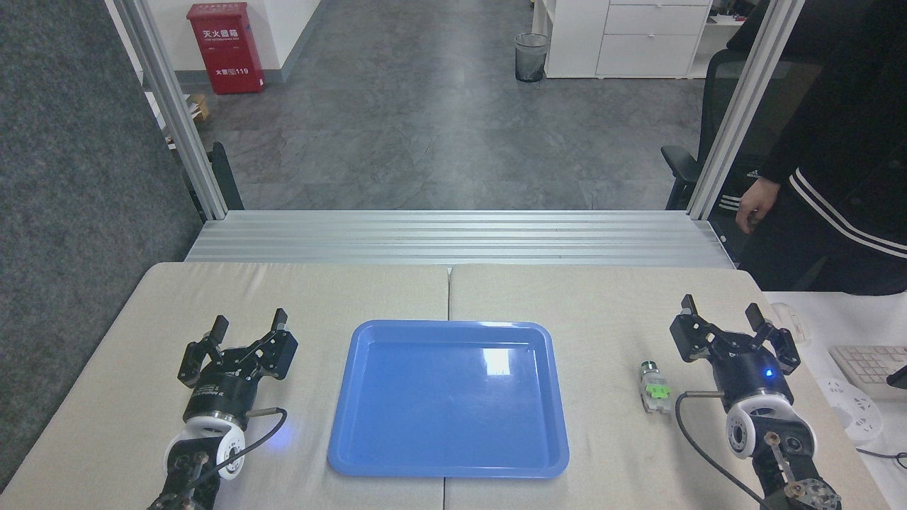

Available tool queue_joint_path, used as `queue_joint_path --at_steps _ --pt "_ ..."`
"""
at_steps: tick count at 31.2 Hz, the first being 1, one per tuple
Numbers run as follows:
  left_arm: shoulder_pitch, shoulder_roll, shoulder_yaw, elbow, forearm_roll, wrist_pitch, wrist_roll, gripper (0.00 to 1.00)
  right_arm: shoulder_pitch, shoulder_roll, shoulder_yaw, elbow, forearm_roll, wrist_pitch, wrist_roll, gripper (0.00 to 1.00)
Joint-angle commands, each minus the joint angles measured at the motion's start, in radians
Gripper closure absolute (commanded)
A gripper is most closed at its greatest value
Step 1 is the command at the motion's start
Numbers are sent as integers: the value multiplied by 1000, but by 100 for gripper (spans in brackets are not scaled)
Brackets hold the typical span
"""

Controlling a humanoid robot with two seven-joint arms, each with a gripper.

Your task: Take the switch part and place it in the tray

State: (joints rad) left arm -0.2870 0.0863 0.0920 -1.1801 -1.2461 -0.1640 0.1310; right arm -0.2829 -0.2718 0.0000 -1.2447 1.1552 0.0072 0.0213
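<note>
**Switch part lies on the worktop beside an empty-handed right gripper**

A beige padded worktop carries a large, shallow, glossy blue plastic tray with rounded corners and a raised rim, set at the middle of the worktop near its front edge. To the right of the tray, apart from its rim, lies the small pushbutton switch part: a whitish-grey body with a bright green block in the middle and a dark, metal-ringed round cap pointing toward the far edge. Just to its right, near the worktop's right edge, sits the black right gripper, fingers spread wide and holding nothing. Toward the left edge, well apart from the tray, the black left gripper rests the same way, fingers wide and empty. Beyond the far right corner stands a person in a dark jacket, one hand hanging down.
</note>
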Motion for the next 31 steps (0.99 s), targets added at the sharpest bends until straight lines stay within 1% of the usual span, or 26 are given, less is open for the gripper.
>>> queue_joint_path --at_steps 1,10,23,29,31 --pt "-1 0 0 0 0 0 -1 0 -1 0 29 -1 1 0 0 2" --pt "-6 0 0 4 0 0 -1 0 -1 2 29 -1 1 0 0 2" --pt "-54 4 0 20 0 1 -1 0 -9 -4 32 -1 3 0 2 2" --pt "-66 0 0 42 0 1 -1 0 -2 3 95 -2 17 5 35 2" --pt "-66 0 0 43 0 1 -1 0 4 17 118 -2 23 8 37 2"
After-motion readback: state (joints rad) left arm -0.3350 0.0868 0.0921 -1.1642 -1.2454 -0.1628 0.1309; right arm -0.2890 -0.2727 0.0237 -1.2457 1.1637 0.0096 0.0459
